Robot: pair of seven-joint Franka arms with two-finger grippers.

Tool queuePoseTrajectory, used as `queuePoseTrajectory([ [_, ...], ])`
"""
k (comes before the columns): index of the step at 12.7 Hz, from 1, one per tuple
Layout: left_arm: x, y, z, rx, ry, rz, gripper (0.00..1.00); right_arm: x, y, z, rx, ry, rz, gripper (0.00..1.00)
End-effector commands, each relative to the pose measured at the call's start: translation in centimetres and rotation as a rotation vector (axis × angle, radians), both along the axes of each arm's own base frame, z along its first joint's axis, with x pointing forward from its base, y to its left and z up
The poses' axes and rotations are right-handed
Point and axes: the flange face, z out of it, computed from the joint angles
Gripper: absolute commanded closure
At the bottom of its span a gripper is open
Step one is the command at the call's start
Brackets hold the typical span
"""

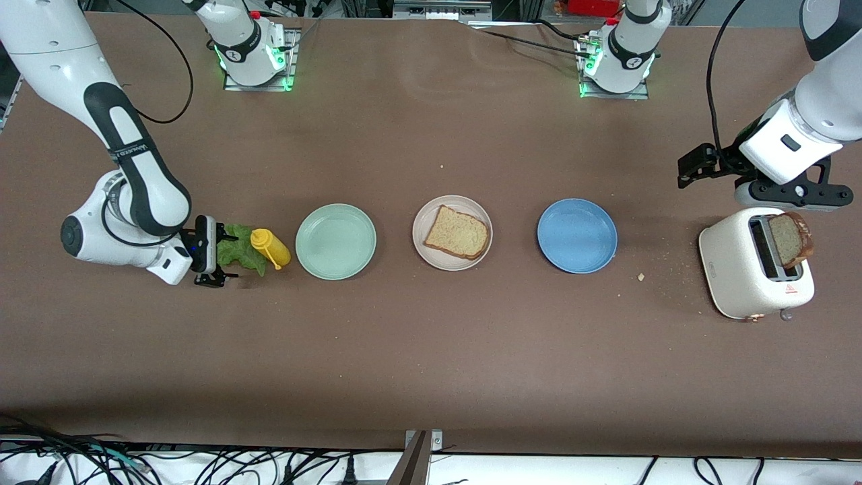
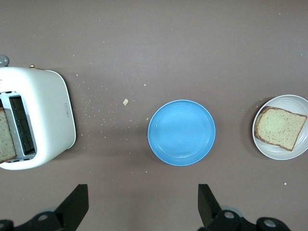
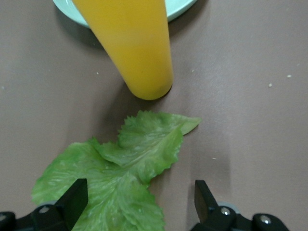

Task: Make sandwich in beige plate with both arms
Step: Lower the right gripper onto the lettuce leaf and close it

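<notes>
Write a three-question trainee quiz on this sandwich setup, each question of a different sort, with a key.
1. True or false: the beige plate already holds one bread slice.
2. Multiple choice: the second bread slice is
A. on the blue plate
B. standing in a slot of the white toaster
C. on the mint-green plate
3. Fill in: the right gripper, jaws open, is low over the ____, which lies beside the yellow bottle; the left gripper, jaws open, is over the table beside the toaster.

Key
1. True
2. B
3. lettuce leaf
</notes>
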Motion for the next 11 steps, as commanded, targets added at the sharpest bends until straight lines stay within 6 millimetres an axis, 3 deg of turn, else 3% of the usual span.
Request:
queuePoseTrajectory([
  [1, -0.2, 0.5, 0.2, 0.013, -0.006, 0.004, 0.0, -0.7, 0.1, 0.5, -0.018, -0.017, -0.012, 0.48],
  [2, -0.2, 0.5, 0.2, 0.013, -0.006, 0.004, 0.0, -0.8, 0.0, 0.5, -0.017, -0.018, -0.007, 0.73],
  [3, -0.2, 0.5, 0.2, 0.013, -0.006, 0.004, 0.0, -0.6, -0.1, 1.0, -0.017, -0.025, 0.0, 0.91],
  [4, -0.2, 0.5, 0.2, 0.013, -0.006, 0.004, 0.0, -0.4, 0.0, 2.1, -0.018, -0.043, 0.014, 1.0],
  [7, -0.2, 0.5, 0.2, 0.013, -0.006, 0.004, 0.0, 0.2, 0.2, 6.0, -0.023, -0.062, -0.007, 1.0],
  [11, -0.2, 0.6, 0.2, 0.011, -0.005, 0.006, 0.0, -0.4, 1.0, 14.2, -0.007, -0.004, -0.023, 1.0],
])
